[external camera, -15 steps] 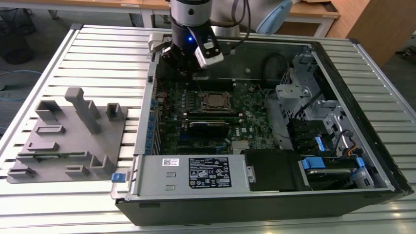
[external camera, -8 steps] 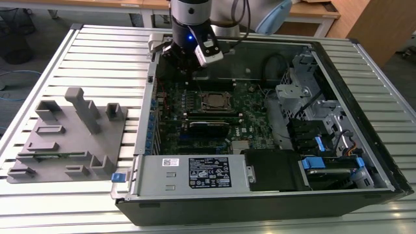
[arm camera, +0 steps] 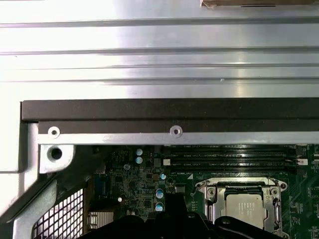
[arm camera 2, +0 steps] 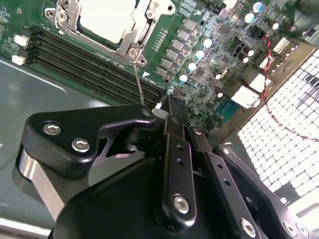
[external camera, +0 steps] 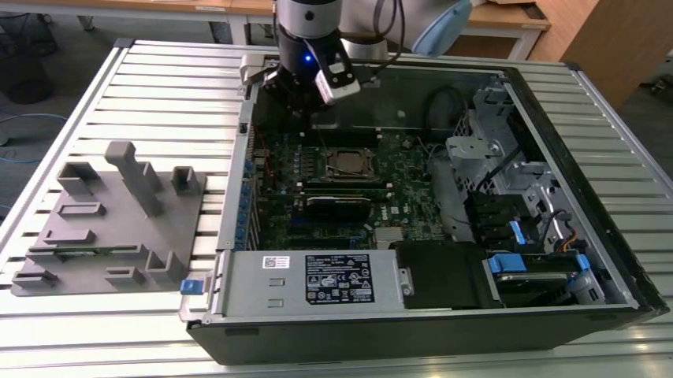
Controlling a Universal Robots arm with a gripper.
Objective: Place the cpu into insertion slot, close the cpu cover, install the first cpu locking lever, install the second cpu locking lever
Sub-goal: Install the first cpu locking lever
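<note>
Fixture (external camera: 105,220): grey moulded block with posts and pockets, shaped to park parts. It sits on the ribbed metal counter (external camera: 158,71), well apart from the slot (arm camera: 205,188), toward the exterior view's left.
Case (external camera: 547,134): black steel box lying open, so the green board (arm camera 2: 199,74) and slot face up for reach from above.
Gripper (arm camera 2: 167,107): black and jointed, hanging near the slot. The fingers are pressed together and appear to pinch the lever's free end.
Lever (arm camera 2: 138,82): thin springy steel wire running from a slot corner to the fingers. It stands raised, so I judge it not yet latched.
Memory slots (arm camera 2: 89,59): long black ridges just beside the slot.
Cpu (arm camera 2: 107,17): flat, pale, matt silver square, seated in the slot.
Cover (arm camera 2: 142,30): thin bright stamped frame lying flat over the slot. Its cutout leaves the cpu top bare.
</note>
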